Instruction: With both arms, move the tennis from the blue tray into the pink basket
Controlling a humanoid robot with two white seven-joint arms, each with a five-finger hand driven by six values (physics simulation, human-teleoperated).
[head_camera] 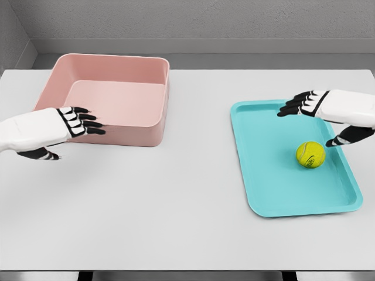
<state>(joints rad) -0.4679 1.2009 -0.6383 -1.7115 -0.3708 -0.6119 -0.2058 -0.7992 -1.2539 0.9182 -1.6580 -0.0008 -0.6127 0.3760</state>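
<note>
So the tennis ball (310, 155) is sitting in the blue tray (275, 193), toward its right side, on the white surface (176, 222). The right hand (328, 114) hangs over the tray's far right corner, fingers spread loose, thumb pointing down just beside the ball, nothing held. Can't tell if the thumb touches it. Over on the left, the pink basket (117, 126) sits well apart from the tray, and the left hand (64, 126) hovers by its front left corner, fingers stretched out, also empty.
</note>
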